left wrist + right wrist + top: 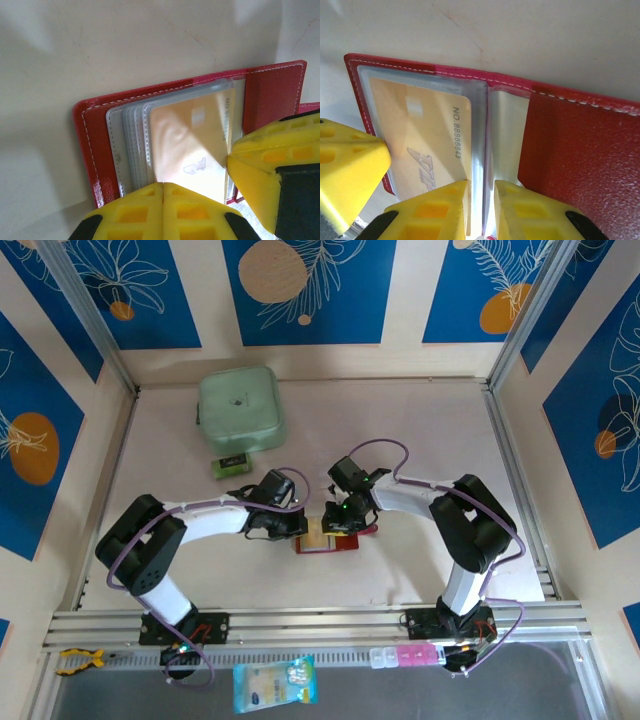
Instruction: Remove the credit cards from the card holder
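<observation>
**A:** Which step are we at?

**B:** Early, I'd judge: no card is out. Nearest, the left claw (163,192) is squeezed almost closed, with its tips at the near edge of the gold card (190,145). That card sits in its clear pocket. The right claw (481,200) is narrow and stands parted over the flat sleeves (481,150) at the fold.

**A:** And the holder?

**B:** The holder (325,540) lies open on the counter (420,430), between the two claws.

**A:** Next move?

**B:** Likely one claw steadies the holder. The other parts a little, catches the gold card's free edge and slides it out of the pocket's mouth. It's a thin card in slick plastic, so that calls for a fine, shallow grip.

**A:** What can't you make out?

**B:** The holder's near edge is under the fingers. So I can't tell whether the left tips press on the card or rest just off it. The rear sleeves are cloudy, and I can't see whether they hold more cards. From above, the claws cover most of the holder. Farther back a green case (240,410) sits well apart.
</observation>
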You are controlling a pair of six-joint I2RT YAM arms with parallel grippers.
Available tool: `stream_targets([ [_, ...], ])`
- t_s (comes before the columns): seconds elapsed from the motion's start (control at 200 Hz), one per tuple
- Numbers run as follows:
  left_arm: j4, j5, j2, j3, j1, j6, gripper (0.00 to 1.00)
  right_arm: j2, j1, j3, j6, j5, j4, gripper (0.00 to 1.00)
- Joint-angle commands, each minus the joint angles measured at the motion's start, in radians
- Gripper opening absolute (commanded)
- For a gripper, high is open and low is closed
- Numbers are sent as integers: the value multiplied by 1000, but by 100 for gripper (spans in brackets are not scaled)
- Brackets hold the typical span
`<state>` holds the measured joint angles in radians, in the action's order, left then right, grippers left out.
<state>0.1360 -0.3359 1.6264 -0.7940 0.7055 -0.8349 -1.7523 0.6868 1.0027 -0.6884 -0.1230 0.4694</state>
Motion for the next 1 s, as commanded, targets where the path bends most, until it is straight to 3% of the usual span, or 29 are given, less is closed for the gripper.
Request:
stream_targets([
  [0.0, 36, 7, -8, -10, 12, 10, 7, 37, -3, 4, 7, 13, 35, 21],
  [0.28, 69, 28, -37, -16, 12, 16, 11, 57, -9, -13, -6, -49, -14, 22],
  [0.57, 80, 40, -39, -11, 11, 17, 4, 47, -13, -22, -16, -94, -54, 22],
  [0.995, 70, 45, 12, -5, 12, 19, 3, 5, -24, -31, -17, -119, -78, 22],
])
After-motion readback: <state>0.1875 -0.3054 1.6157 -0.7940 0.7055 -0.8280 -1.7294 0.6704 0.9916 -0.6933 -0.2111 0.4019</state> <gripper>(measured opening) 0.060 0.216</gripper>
